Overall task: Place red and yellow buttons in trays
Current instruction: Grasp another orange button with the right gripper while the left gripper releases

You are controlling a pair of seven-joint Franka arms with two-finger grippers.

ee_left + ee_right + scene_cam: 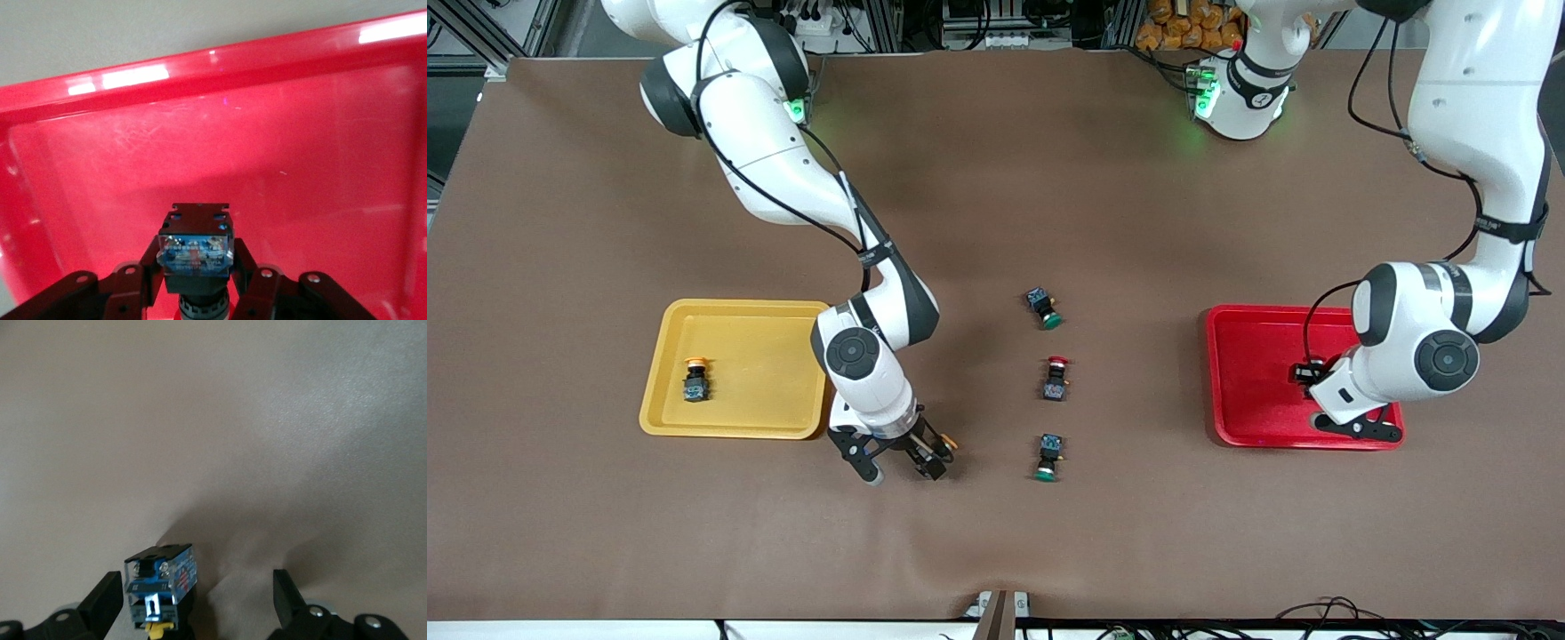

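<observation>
Meanwhile the left gripper (197,283), fingers pinching a button (195,252), hangs over the red tray (1245,391); the right gripper (903,462), fingers spread, straddles a yellow button (160,587) on the counter (996,178) beside the yellow tray (765,364), which holds one yellow-capped button (695,378). A red button (1056,378) waits mid-counter.

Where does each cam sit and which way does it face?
Front view: high across the table, facing both arms; yellow tray, red tray.
Left wrist view: looks down into the red tray; left gripper shut on a button.
Right wrist view: over bare table; right gripper open around a yellow button.
Shared: red tray, yellow button.
</observation>
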